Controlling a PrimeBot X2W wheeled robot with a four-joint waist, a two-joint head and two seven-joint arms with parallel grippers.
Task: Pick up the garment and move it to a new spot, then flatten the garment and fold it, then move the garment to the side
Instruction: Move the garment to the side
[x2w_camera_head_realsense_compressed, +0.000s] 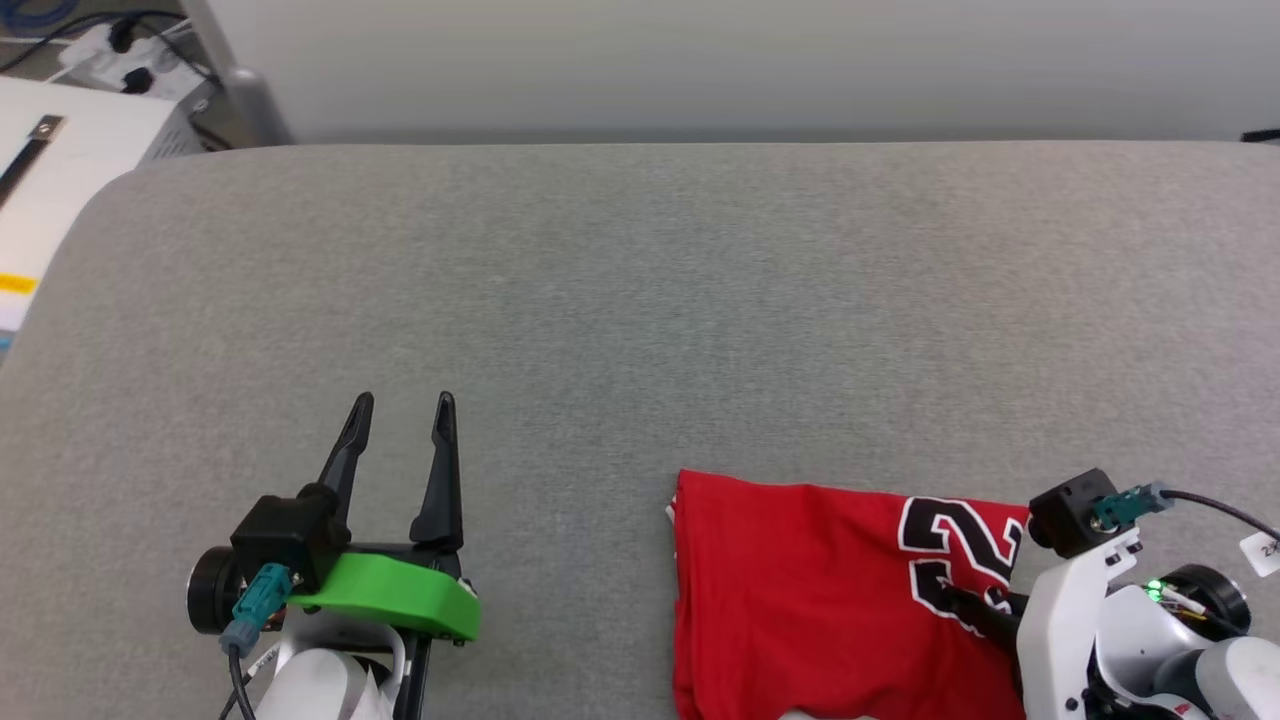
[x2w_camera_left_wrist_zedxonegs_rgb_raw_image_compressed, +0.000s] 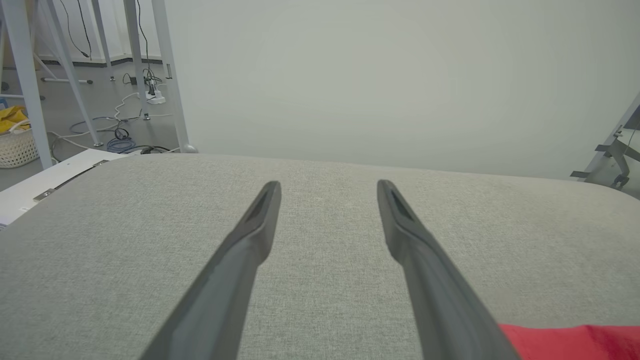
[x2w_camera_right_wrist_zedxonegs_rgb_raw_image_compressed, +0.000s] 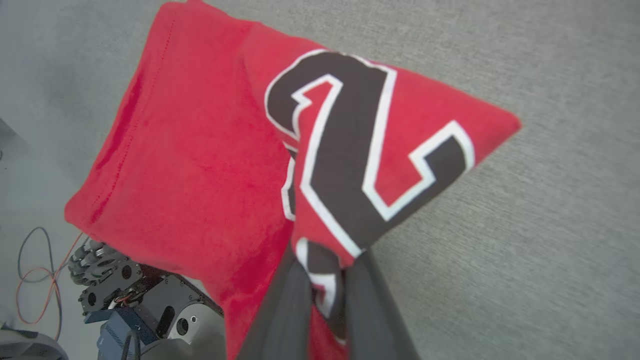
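Red folded jersey (x2w_camera_right_wrist_zedxonegs_rgb_raw_image_compressed: 190, 165) with black numerals is clamped in my right gripper (x2w_camera_right_wrist_zedxonegs_rgb_raw_image_compressed: 327, 265); left gripper (x2w_camera_head_realsense_compressed: 403, 400) gapes empty. Final step, likely: drag it aside.

**Open table, crowded near-right corner**

The table (x2w_camera_head_realsense_compressed: 640, 300) lay bare across its middle, left and far side, open ahead of the left gripper (x2w_camera_head_realsense_compressed: 405, 400). The red garment (x2w_camera_head_realsense_compressed: 800, 590), pinched by the right gripper (x2w_camera_right_wrist_zedxonegs_rgb_raw_image_compressed: 330, 260), took up the near right. A wall (x2w_camera_head_realsense_compressed: 700, 60) closed the far edge.

Soft, even light, faint shadows; the garment (x2w_camera_right_wrist_zedxonegs_rgb_raw_image_compressed: 200, 165) looks slightly motion-blurred.
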